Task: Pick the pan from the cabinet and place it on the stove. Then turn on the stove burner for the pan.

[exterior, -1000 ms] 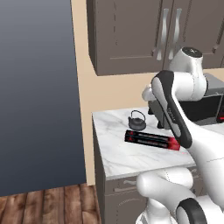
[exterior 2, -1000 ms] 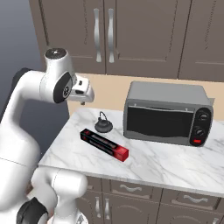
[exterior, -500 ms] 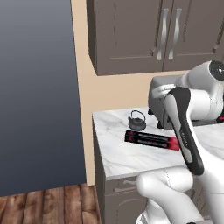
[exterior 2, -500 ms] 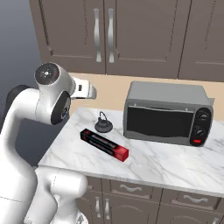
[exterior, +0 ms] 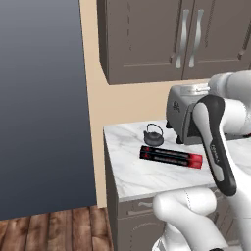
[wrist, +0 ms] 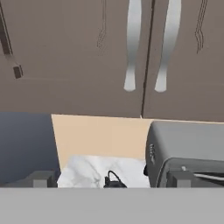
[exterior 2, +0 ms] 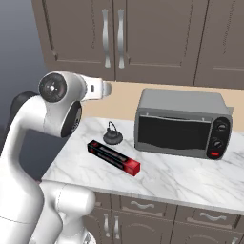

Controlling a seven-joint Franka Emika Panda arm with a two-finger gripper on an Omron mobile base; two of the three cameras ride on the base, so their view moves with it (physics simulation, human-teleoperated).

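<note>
We're parked facing cabinet (exterior 2: 114,38), doors shut, so pan probably inside, can't see it. Gripper (wrist: 111,180) wide open, holding nothing, raised and aimed at twin silver handles (wrist: 148,48), presumably to pull door first. Teapot (exterior 2: 113,137), red-tipped box (exterior 2: 114,157) and toaster oven (exterior 2: 181,125) just sit on counter (exterior 2: 190,178), out of our way.

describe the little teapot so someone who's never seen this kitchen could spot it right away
Find the white marble counter under the dark wall cabinet. Left of the grey toaster oven, near the wall, sits the teapot: small, round, black, with a loop handle. The long black-and-red box lies in front of it.
</note>
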